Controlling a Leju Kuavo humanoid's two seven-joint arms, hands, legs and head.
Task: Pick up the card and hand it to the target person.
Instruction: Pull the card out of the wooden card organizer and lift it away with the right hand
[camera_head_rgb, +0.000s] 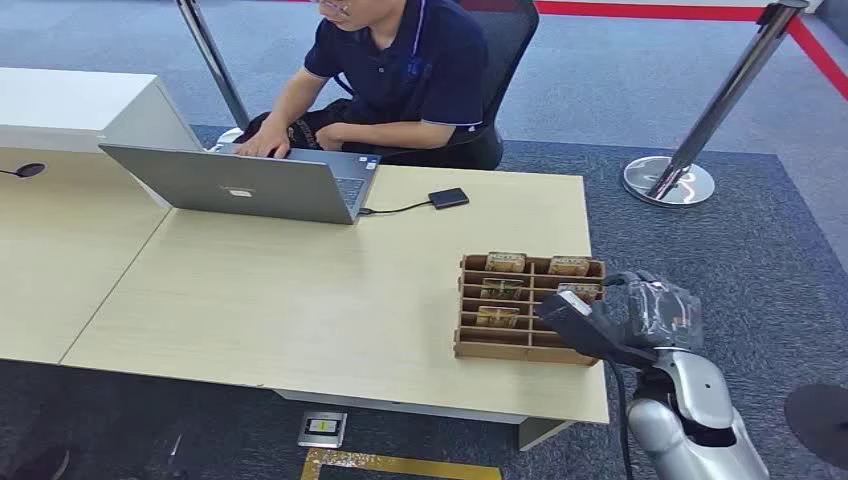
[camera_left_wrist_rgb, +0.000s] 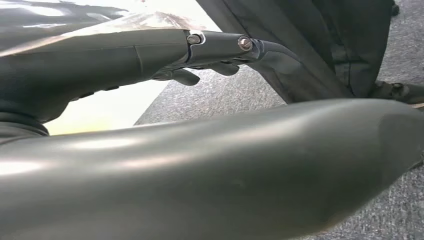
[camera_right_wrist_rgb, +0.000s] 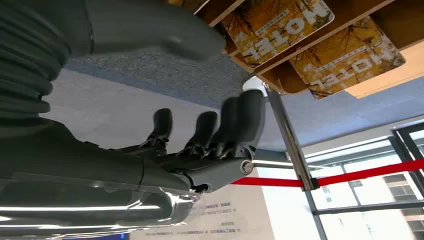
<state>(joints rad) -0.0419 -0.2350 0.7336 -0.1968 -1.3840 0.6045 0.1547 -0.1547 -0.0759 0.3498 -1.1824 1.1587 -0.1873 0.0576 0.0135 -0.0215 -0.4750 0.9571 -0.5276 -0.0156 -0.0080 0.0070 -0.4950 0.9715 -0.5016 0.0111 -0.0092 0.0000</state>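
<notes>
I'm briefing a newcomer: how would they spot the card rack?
Start at the pale desk where a person types on a laptop. At its near right corner sits the rack, a slotted wooden tray holding cards, beside the right hand.

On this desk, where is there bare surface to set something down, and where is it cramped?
The broad light table is bare between the laptop and the wooden card rack, and along the near edge left of the rack. It is crowded at the rack's right end, where the right hand sits, and by the person typing behind the laptop.
</notes>
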